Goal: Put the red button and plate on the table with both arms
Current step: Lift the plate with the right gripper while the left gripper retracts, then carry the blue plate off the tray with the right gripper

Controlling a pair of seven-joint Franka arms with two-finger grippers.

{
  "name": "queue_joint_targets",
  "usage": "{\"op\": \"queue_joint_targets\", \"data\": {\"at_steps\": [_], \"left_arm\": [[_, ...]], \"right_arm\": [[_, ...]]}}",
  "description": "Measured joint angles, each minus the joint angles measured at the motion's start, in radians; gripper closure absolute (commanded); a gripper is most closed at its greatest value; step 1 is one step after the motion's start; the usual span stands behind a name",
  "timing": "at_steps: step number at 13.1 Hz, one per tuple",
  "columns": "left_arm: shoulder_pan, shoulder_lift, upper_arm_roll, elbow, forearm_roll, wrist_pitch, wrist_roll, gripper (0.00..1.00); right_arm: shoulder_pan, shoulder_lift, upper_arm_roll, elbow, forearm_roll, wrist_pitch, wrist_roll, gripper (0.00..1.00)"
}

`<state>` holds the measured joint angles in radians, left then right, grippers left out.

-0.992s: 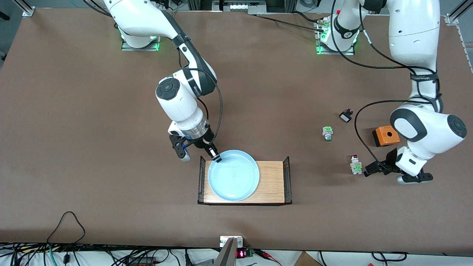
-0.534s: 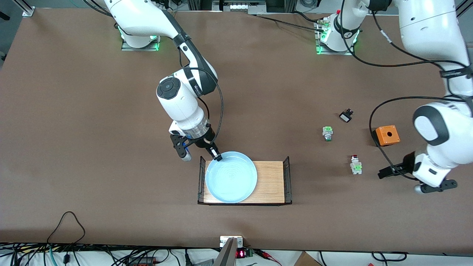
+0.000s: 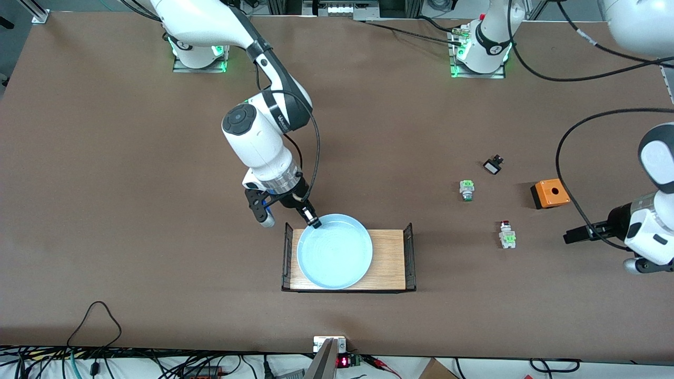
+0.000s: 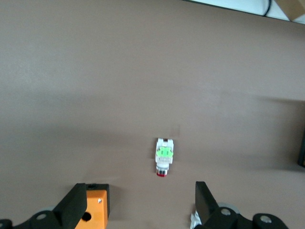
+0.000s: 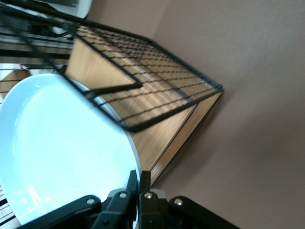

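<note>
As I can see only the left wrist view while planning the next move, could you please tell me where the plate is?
Observer: The plate is at the light-wood rack, on it or just above.
Operator: Is anything gripping it?
Observer: Yes, the right gripper is shut on its rim.
Operator: Where is my gripper relative to the red button?
Observer: The left gripper is over the table, toward the left arm's end from the red button.
</note>
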<state>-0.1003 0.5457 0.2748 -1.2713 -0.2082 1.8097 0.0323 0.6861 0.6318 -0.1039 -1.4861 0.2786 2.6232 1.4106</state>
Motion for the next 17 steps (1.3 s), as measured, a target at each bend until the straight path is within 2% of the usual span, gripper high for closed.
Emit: {"op": "queue_joint_targets", "data": {"at_steps": [4,6,11,17], "left_arm": [[0.162,-0.106,-0.233,0.002,0.136,-0.084,-0.010,0.00],[0.218,-0.159,-0.314,0.002,0.175,-0.142,-0.011,0.00],[0.231,-0.307,-0.360,-0.041,0.197,-0.237,-0.012,0.00],[0.168,-0.552,-0.358,-0.276,0.198,-0.247,-0.031,0.00]], "right_arm": [[-0.001,-0.078,0.000,0.009,0.007,-0.120,0.000,1.00],[-0.011,-0.126,-0.002,0.009,0.007,-0.192,-0.001,1.00],[-0.069,-0.209,-0.002,0.009,0.007,-0.340,-0.099,1.00],[-0.182,-0.254,-0.005,0.003,0.008,-0.559,-0.440,1.00]]}}
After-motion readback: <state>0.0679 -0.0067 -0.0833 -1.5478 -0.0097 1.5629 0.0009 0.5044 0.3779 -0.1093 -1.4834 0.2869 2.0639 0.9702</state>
